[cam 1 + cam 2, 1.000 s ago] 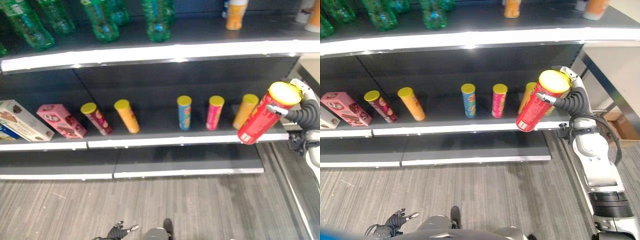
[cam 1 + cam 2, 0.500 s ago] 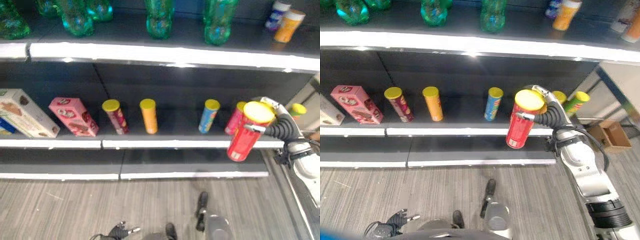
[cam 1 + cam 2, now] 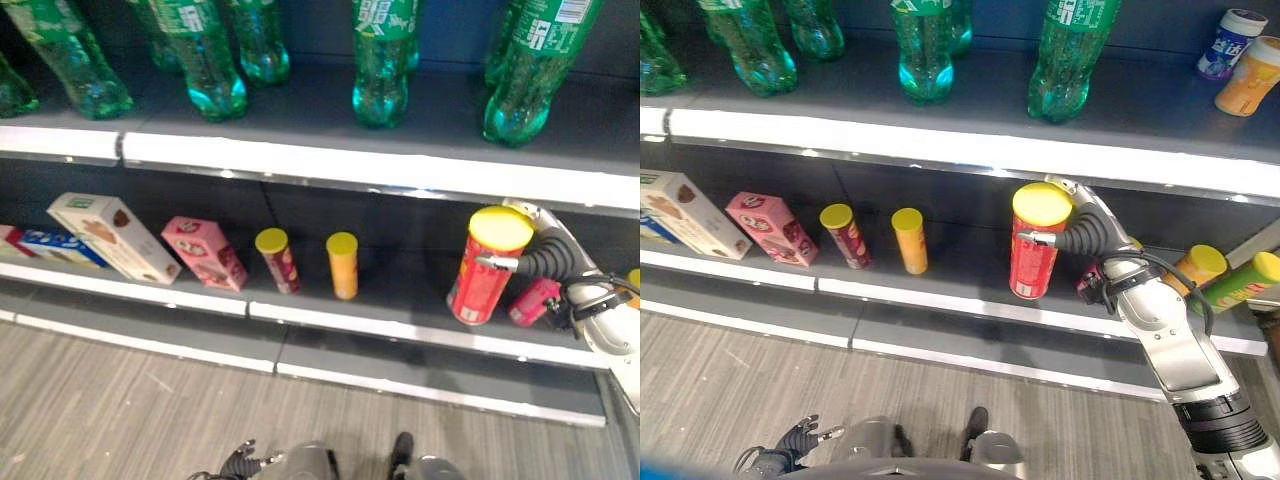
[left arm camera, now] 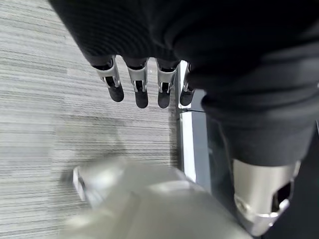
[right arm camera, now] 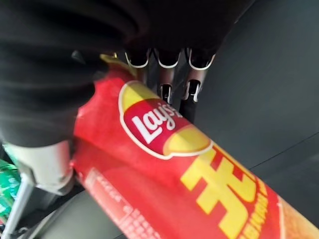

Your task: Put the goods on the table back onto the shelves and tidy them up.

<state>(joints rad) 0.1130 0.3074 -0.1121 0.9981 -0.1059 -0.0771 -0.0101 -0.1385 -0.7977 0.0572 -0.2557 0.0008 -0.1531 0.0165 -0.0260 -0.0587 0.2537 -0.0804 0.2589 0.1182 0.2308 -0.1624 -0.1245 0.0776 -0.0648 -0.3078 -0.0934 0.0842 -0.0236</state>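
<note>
Gripping a tall red chip can [image 3: 1034, 250] near its yellow lid with the right hand [image 3: 1085, 232], fingers curling round it, label showing yellow lettering. Standing nearly upright at about 3 o'clock over the middle shelf [image 3: 940, 300], right of the orange can [image 3: 909, 240] and dark red can [image 3: 846, 235]. Hanging low at 7 o'clock, left hand [image 4: 144, 87], fingers relaxing straight.

We can't really see the pink can [image 3: 533, 301] properly, since the red can [image 3: 487, 268] and the right hand [image 3: 545, 258] cover most of it. The green bottles [image 3: 380, 60] up top are cut off at the frame edge, so their caps are out of sight. The blue box [image 3: 45, 247] is mostly in view, left of the white box [image 3: 112, 236]. The left hand [image 3: 243, 461] looks relaxed, probably, it's tiny there.
</note>
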